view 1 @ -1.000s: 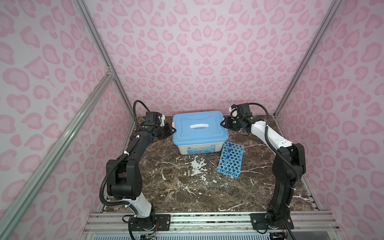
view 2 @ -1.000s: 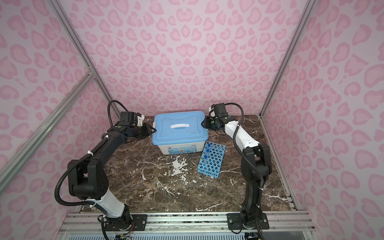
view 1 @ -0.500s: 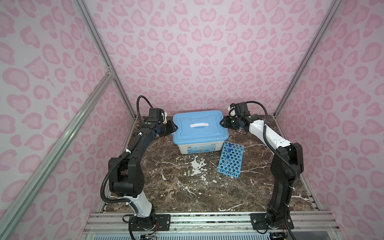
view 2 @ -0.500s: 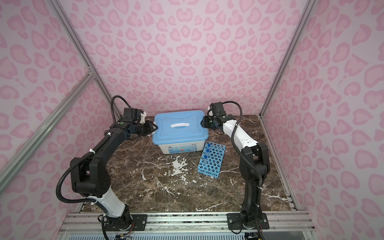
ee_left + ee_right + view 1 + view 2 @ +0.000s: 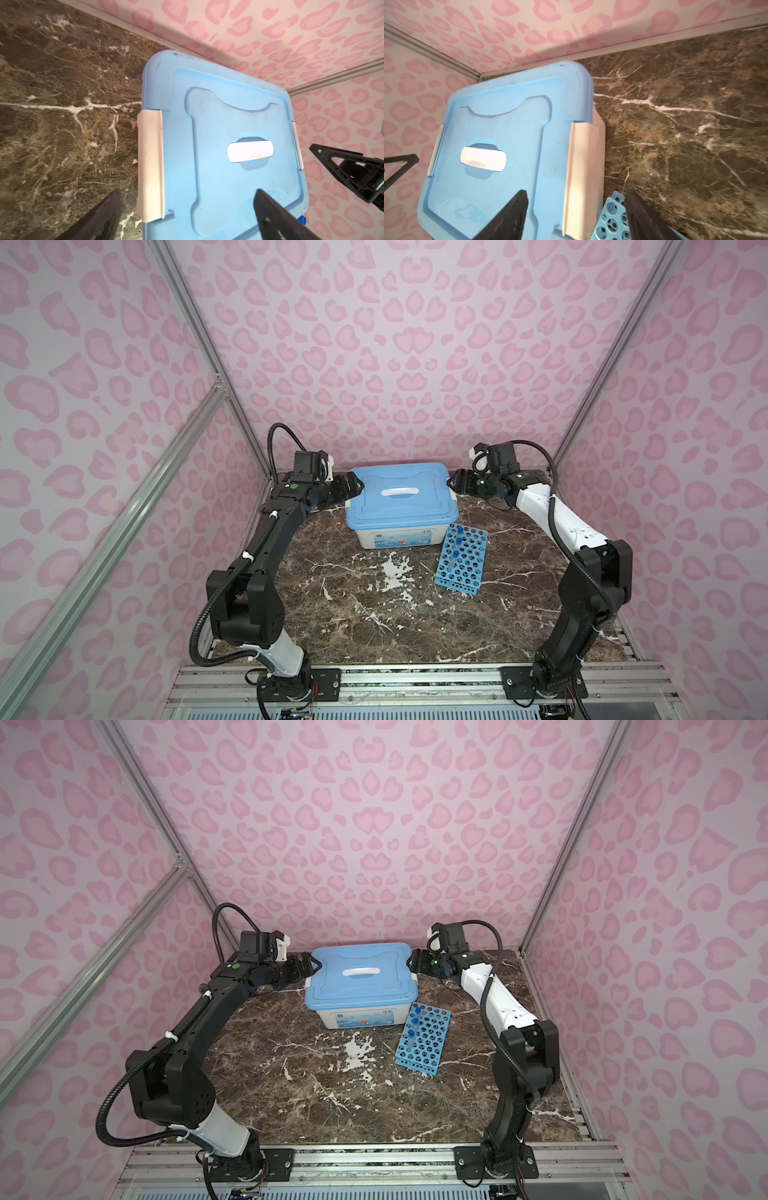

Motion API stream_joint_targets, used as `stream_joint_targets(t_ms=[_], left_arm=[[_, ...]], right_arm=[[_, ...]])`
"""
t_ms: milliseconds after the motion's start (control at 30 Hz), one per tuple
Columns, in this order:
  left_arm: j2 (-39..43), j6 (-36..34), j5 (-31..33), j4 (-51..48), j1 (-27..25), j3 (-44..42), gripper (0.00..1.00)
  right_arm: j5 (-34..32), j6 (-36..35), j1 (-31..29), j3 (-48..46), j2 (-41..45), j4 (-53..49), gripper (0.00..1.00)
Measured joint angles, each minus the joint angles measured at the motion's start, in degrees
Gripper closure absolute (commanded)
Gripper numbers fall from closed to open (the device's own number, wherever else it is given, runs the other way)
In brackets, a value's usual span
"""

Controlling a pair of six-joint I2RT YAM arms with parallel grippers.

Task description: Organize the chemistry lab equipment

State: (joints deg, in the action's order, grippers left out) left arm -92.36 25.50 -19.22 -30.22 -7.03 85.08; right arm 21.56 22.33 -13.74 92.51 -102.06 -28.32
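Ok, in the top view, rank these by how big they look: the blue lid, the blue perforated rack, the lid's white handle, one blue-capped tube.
1. blue lid, clearly largest.
2. blue perforated rack.
3. white handle and blue-capped tube: they look about alike. The handle sits higher, nearer the camera, so I won't rank them.

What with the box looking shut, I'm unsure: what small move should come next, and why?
Probably draw the left hand and right hand straight back from the box. The lid sits on it, the white latches seem folded over its edge, and both hands flank it open, holding nothing.
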Motion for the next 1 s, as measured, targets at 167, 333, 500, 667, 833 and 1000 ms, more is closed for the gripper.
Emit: stream_joint_targets(t_ms=[167, 333, 500, 667, 833, 1000], left_arm=[[3.9, -0.9, 5.2, 0.2, 0.7, -2.7, 0.02], [12.4, -3.3, 15.1, 2.4, 2.2, -12.5, 0.02], [23.6, -8.0, 26.3, 11.1, 4.0, -29.6, 0.02], [27.2, -11.5, 33.5, 22.4, 5.0, -41.6, 0.02], [24.8, -13.3, 37.2, 36.6, 5.3, -50.8, 0.02], [20.1, -14.1, 38.3, 51.3, 5.3, -59.5, 0.02]], right_arm=[[-2.7, -2.6, 2.7, -4.2, 5.8, 1.0, 0.19], [-12.2, -8.9, 6.2, -19.9, 18.7, 7.5, 0.14], [-23.4, -16.1, 9.8, -47.0, 34.8, 25.1, 0.09], [-27.8, -18.9, 12.9, -65.2, 39.3, 42.8, 0.08], [-29.5, -19.1, 13.1, -72.3, 33.2, 59.8, 0.08], [-29.6, -19.1, 13.4, -75.6, 26.5, 71.4, 0.09]])
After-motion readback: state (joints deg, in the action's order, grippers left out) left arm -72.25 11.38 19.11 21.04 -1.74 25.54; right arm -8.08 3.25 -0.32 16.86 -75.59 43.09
